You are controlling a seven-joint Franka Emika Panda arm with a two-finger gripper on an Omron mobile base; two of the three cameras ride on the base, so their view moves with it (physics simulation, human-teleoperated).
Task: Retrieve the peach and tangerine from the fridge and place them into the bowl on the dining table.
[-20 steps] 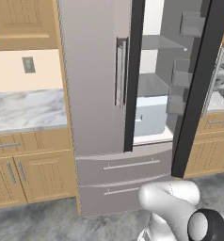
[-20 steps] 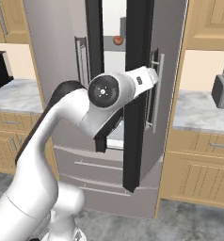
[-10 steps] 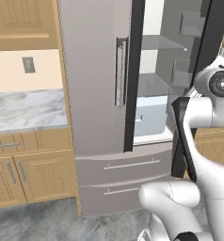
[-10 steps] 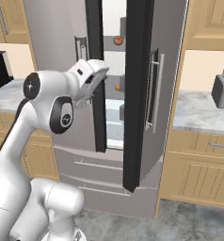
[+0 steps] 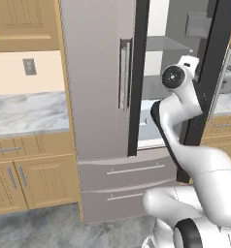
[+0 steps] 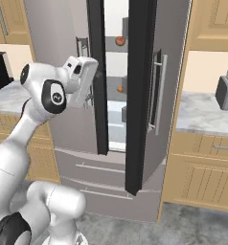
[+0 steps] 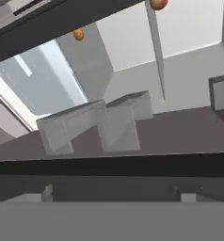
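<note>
Tall grey steel French-door fridge (image 6: 149, 72) stands w/ its right door swung wide, dark edge toward the cams; left door shut, vertical bar handle on it. Two long drawers run across the fridge's bottom.

Inside, seen thru the gap in right base view: small reddish-pink round peach (image 6: 119, 41) sits on an upper grey shelf, near the shelf's front edge. Small plain-orange round tangerine (image 6: 119, 88) sits on a lower shelf, directly below the peach, well apart from it. Pale blue drawer (image 6: 115, 118) is under the tangerine's shelf.

Hand view is rolled, so shelves run slanted: peach (image 7: 157, 4) at the top edge of frame, tangerine (image 7: 78, 34) upper left, pale blue drawer front (image 7: 43, 82) to the left. Grey boxy door bins (image 7: 95, 124) mid-frame, dark door edge across the bottom.

White arm w/ dark joints is raised in front of the fridge opening; two-finger gripper (image 6: 82, 79) hangs at about the tangerine's shelf height, just outside the left door's edge, apart from both fruit. In left base view the wrist (image 5: 178, 77) is above the blue drawer zone. Fingertips barely show as small grey nubs at the hand view's bottom; claw spread or closed — can't tell. Nothing seen btwn them.

Marble counters w/ wooden cabinets (image 5: 25, 114) flank the fridge; a toaster (image 6: 227, 93) on the right-hand one.
</note>
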